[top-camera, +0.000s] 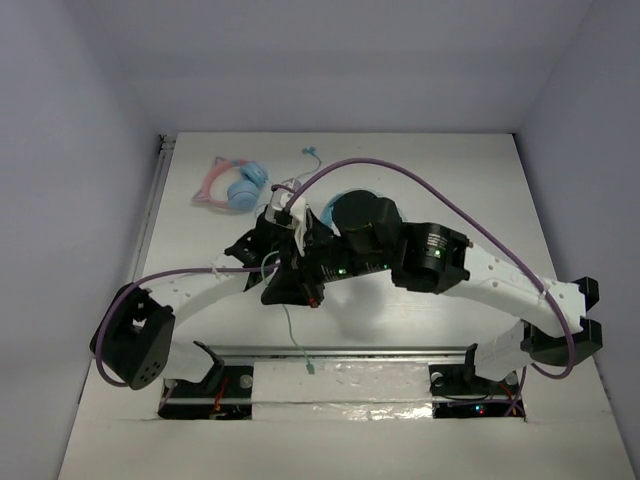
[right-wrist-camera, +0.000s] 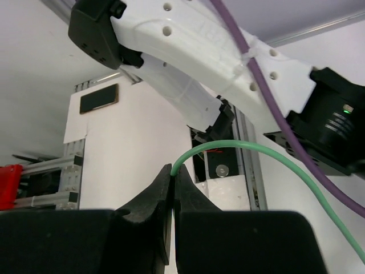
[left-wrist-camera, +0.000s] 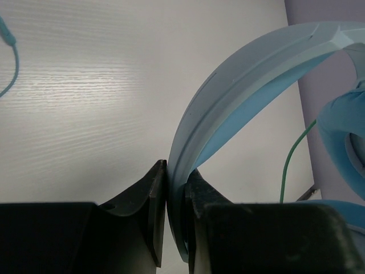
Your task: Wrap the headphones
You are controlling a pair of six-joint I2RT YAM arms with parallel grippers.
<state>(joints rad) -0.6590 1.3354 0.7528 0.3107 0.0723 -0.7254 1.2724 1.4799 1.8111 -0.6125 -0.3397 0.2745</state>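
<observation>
The headphones (left-wrist-camera: 251, 85) show in the left wrist view as a light-blue headband with a padded blue cup (left-wrist-camera: 342, 131) at the right. My left gripper (left-wrist-camera: 175, 182) is shut on the headband. Their thin green cable (right-wrist-camera: 268, 154) arcs through the right wrist view, and my right gripper (right-wrist-camera: 173, 171) is shut on it at the fingertips. In the top view both grippers, left (top-camera: 300, 215) and right (top-camera: 292, 292), meet at the table's middle. They hide most of the headphones (top-camera: 325, 212). The cable (top-camera: 297, 340) trails toward the near edge.
Pink-banded cat-ear headphones (top-camera: 232, 185) lie at the back left. Thin teal earbuds (top-camera: 310, 155) lie behind the arms, and their cord shows in the left wrist view (left-wrist-camera: 12, 63). A metal rail (top-camera: 340, 352) runs along the near edge between the arm bases.
</observation>
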